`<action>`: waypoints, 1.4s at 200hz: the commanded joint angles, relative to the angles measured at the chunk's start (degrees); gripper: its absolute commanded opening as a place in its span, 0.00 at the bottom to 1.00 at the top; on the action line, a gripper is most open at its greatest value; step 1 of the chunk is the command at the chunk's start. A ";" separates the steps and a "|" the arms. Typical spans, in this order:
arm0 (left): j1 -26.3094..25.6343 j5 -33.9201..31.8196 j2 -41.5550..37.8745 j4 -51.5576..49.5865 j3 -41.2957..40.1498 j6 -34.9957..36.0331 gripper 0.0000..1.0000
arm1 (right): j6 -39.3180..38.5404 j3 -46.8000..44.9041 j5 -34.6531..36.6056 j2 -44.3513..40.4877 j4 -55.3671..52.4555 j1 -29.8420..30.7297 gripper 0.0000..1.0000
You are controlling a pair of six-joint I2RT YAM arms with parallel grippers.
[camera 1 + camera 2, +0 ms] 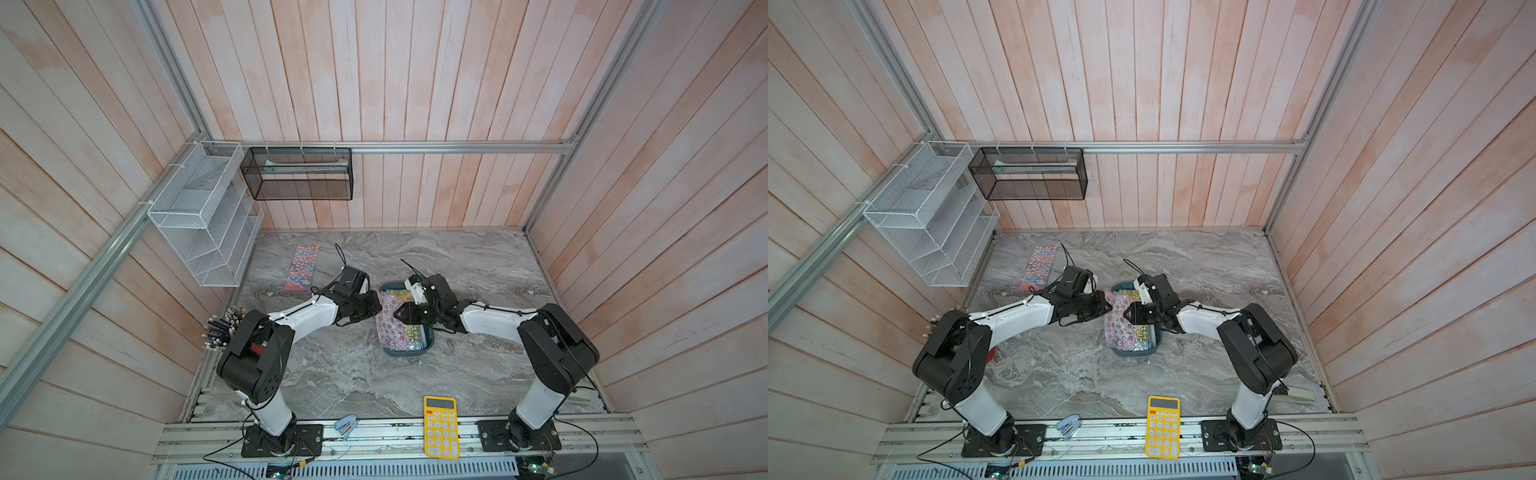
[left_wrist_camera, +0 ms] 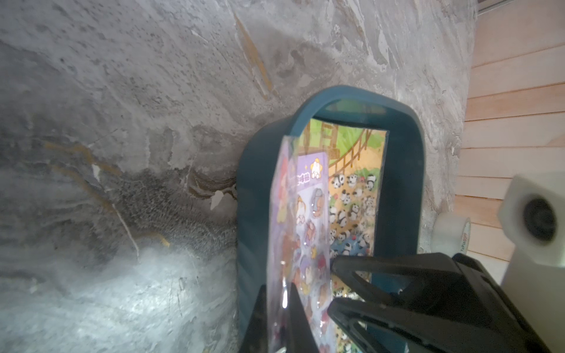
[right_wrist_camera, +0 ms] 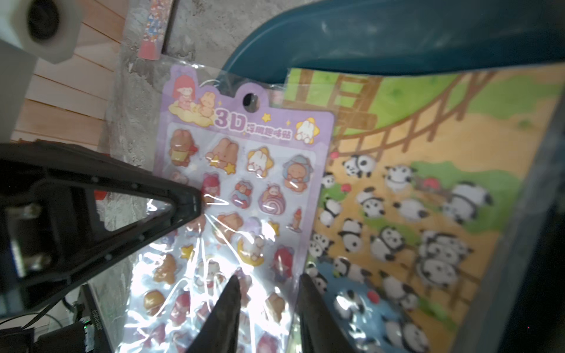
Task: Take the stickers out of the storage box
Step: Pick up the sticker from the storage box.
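Observation:
The dark teal storage box sits mid-table between both arms and holds several stickers. A lilac sheet in clear wrap lies on top, raised at the side toward the left arm and overhanging the rim. My left gripper is shut on that raised edge. My right gripper is open, its fingertips astride the sheet's other long edge. Under it lies a panda sheet. A red-blue sheet lies flat on the table at the far left.
A yellow calculator and a small stapler rest at the front rail. A cup of pens stands by the left arm. A white wire rack and a black mesh basket hang on the walls. A tape roll sits beyond the box.

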 commanded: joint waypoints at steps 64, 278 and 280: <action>-0.18 1.76 -0.29 5.04 -2.21 -1.61 0.00 | 2.85 -1.11 -7.79 3.44 4.57 0.96 0.37; -2.10 -6.02 -7.97 -2.37 -1.09 1.50 0.16 | 3.21 -1.26 -4.56 3.78 2.91 0.16 0.05; -2.17 -6.02 -7.84 -2.36 -1.07 1.54 0.14 | 3.16 -1.24 -4.52 3.72 2.90 0.16 0.04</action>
